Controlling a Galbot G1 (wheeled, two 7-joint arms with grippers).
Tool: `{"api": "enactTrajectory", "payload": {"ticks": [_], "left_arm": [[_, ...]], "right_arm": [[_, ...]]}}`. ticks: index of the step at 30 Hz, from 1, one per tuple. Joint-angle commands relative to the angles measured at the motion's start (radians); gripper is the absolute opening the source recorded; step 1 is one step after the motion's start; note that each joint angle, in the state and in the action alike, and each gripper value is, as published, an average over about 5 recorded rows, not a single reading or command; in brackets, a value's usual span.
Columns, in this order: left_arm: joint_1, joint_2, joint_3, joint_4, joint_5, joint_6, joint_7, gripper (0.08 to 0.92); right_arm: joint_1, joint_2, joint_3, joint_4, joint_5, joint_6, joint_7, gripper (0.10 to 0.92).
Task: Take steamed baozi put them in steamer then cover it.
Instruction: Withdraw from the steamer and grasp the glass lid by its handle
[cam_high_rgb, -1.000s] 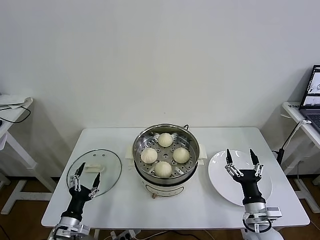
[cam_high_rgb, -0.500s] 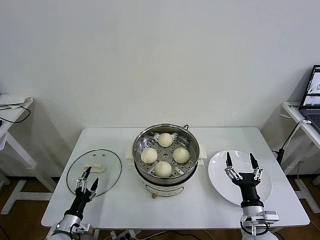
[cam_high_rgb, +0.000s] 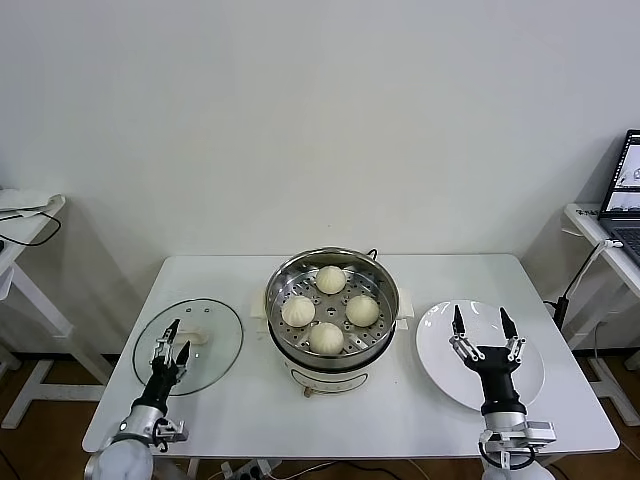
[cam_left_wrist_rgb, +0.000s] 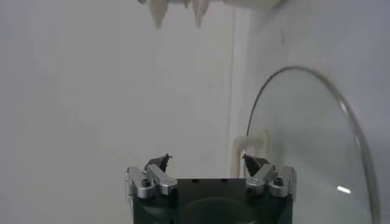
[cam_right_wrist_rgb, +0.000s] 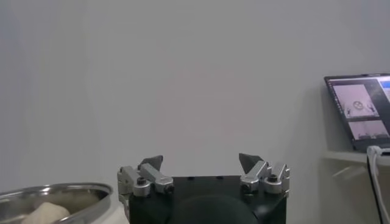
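Four steamed baozi (cam_high_rgb: 331, 309) resting on the tray inside the steamer (cam_high_rgb: 332, 300) at table centre. Cover (cam_high_rgb: 189, 345) flat on the table, under the left gripper (cam_high_rgb: 171, 336), jaws spread, empty. Right gripper (cam_high_rgb: 482, 323) above the white plate (cam_high_rgb: 480, 354), jaws spread, empty.

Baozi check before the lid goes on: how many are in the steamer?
4, all on the perforated tray in the steamer: back baozi, left baozi, right baozi, front baozi. The white plate holds none.
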Motion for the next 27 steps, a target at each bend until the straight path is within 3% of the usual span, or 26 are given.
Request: {"api": "enactTrajectory", "payload": {"ticks": [1,23,27], "left_arm": [[-0.098,0.002,0.001,0.101,0.051,0.029,-0.010,0.823],[-0.191,-0.009,0.014,0.220,0.072,0.061,-0.036,0.822],[-0.187,-0.008,0.016,0.228,0.073,0.065,-0.040,0.756]], "right_arm": [[0.007,0.001,0.000,-0.018,-0.004,0.003,-0.001,0.823],[0.015,0.001,-0.005,-0.060,-0.022,0.021,-0.009,0.823],[0.016,0.002,-0.009,-0.069,-0.030,0.028,-0.009,0.823]]}}
